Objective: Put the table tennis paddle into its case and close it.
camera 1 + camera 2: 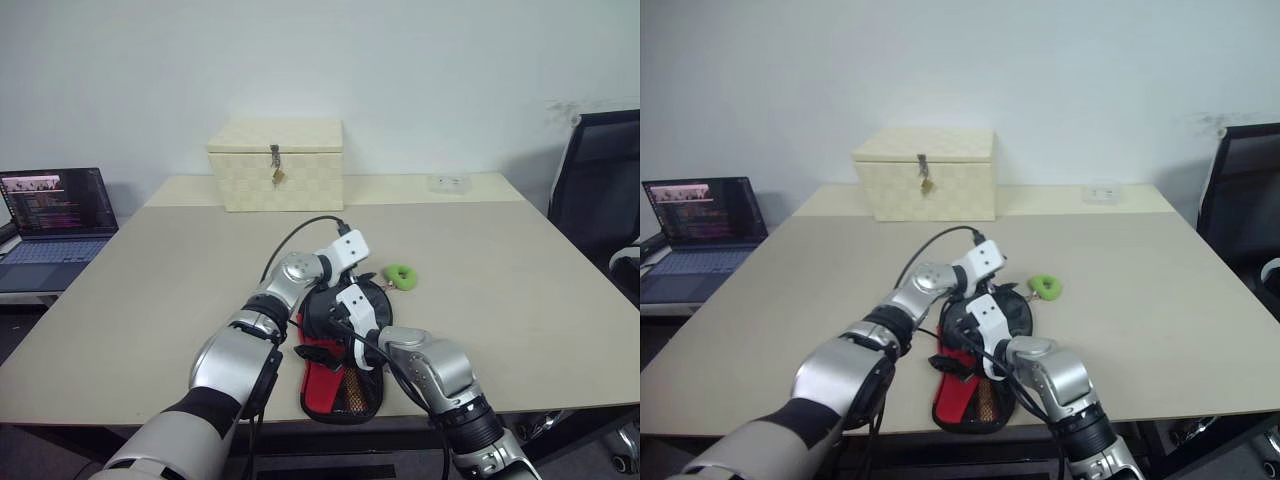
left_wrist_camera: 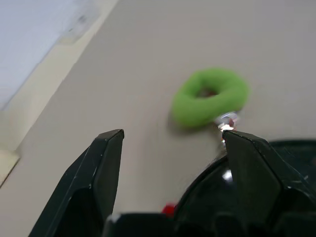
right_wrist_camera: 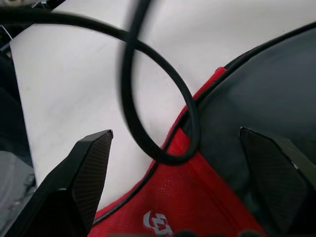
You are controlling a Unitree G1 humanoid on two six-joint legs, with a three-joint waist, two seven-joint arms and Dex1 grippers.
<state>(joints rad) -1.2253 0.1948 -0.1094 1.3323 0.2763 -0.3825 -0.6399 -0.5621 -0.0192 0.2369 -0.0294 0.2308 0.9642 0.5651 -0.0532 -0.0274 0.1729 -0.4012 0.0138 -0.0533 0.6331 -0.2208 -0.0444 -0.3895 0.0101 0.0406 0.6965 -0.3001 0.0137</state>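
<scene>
Near the worktop's [image 1: 150, 290] front edge, the case [image 1: 345, 345] lies flat, seemingly zipped, so the closing step looks nearly done. Left tool [image 2: 170, 163] and right tool [image 3: 190, 173] both gape empty; next, check the green pull tag [image 1: 402, 276].

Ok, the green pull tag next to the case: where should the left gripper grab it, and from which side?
Probably across one side of the green tag's loop. It lies flat on the table, joined by a small metal link to the case edge. The left gripper is open just short of it, so come straight on from the case side, one finger into the hole.
</scene>
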